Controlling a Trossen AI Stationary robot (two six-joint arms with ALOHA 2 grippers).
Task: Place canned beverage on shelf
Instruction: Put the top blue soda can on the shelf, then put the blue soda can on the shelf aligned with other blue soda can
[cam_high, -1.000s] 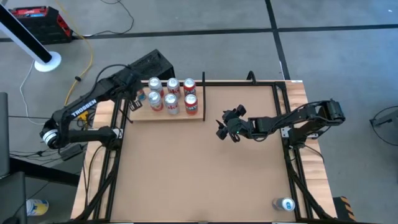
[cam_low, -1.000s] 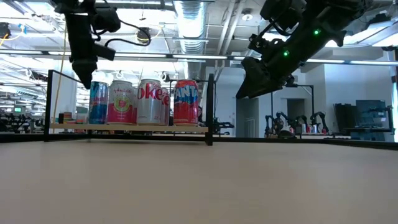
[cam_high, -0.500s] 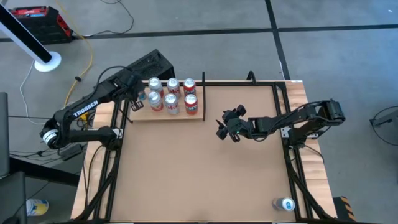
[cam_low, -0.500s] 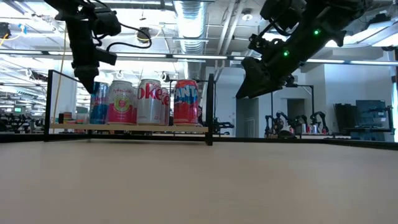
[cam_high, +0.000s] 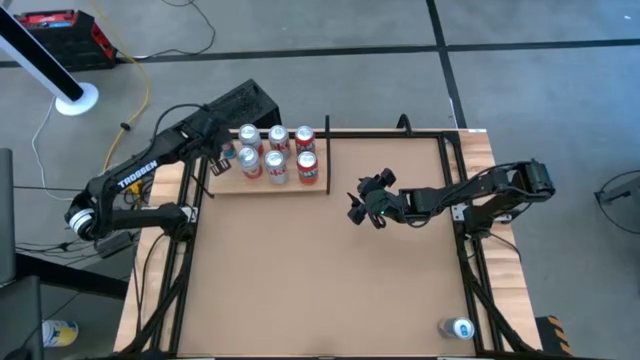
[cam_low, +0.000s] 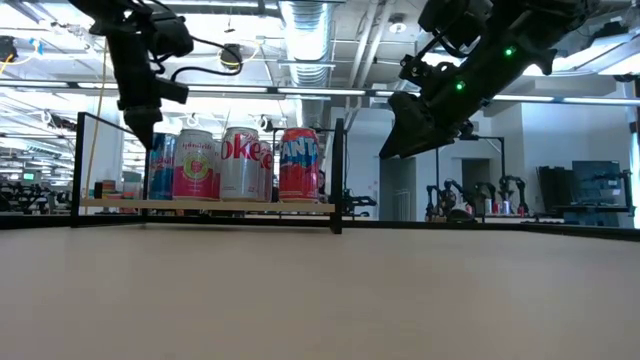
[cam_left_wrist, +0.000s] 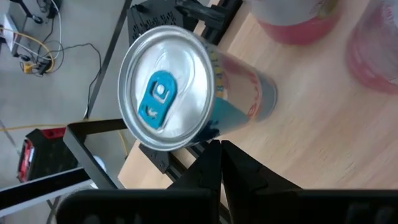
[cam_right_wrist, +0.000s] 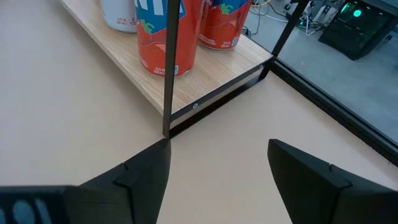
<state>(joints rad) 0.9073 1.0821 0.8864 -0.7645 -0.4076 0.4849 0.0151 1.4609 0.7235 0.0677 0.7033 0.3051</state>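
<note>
The shelf (cam_high: 225, 182) of pale wood with black rails stands at the table's far left and carries several upright cans. The leftmost is a blue can (cam_low: 163, 165) with a blue tab (cam_left_wrist: 158, 99), standing on its base at the shelf's left end. My left gripper (cam_left_wrist: 219, 146) is shut and points down at that can's left side, near its top (cam_low: 143, 140). My right gripper (cam_right_wrist: 217, 180) is open and empty, and hovers above the table's middle right (cam_high: 365, 205). My left gripper's shut fingertips (cam_left_wrist: 211, 152) stand against the blue can's side just below its top rim (cam_left_wrist: 208, 134), coming from above. I cannot tell whether they touch it. The can stands upright on the shelf.
A red can (cam_right_wrist: 161, 37) stands at the shelf's right end behind a black corner post (cam_right_wrist: 168, 68). Another can (cam_high: 458, 328) stands at the table's near right corner. Black frame rails (cam_high: 465, 200) run along the table's sides. Bare tabletop (cam_high: 320, 280) lies near the front.
My left gripper, still shut, has edged slightly toward the blue can. The can has slid a little along the shelf toward the other cans and stays upright.
</note>
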